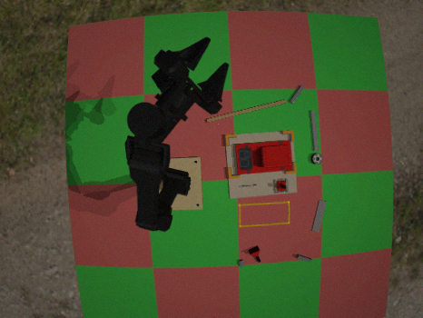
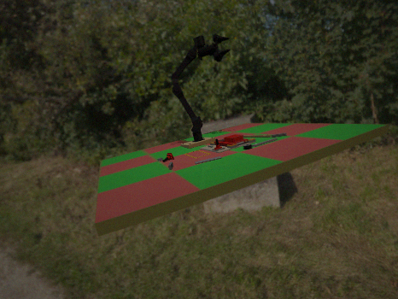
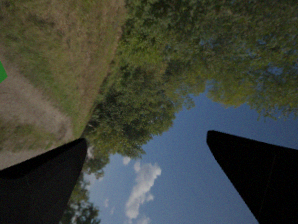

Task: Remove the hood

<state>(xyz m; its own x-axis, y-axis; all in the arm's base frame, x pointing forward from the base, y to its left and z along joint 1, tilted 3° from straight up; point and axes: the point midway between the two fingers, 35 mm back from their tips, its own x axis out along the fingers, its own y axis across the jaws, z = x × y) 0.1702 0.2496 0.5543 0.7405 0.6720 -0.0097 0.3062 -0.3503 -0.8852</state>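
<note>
The red toy car (image 1: 263, 169) (image 2: 233, 138) sits on a pale board with orange corner brackets. A raised red block covers its right part in the top view, and a dark grey section shows at its left. Which part is the hood, I cannot tell for sure. The marked area, a thin yellow outline (image 1: 264, 203), lies on the table below the car's board in that view, with nothing inside it. My gripper (image 1: 218, 52) (image 2: 229, 44) (image 3: 148, 140) is wide open and empty, high above the table and away from the car. The wrist view shows only sky, trees and ground between and around the fingers.
A pale pad (image 1: 236, 193) beside the car's board holds a small red part (image 1: 281, 185). A wooden stick (image 1: 245, 111), grey bars (image 1: 314, 131) (image 1: 319, 215), a small wheel (image 1: 317, 158) and a red-black piece (image 1: 255, 253) lie around. The arm's base plate (image 1: 192, 182) is left of the car.
</note>
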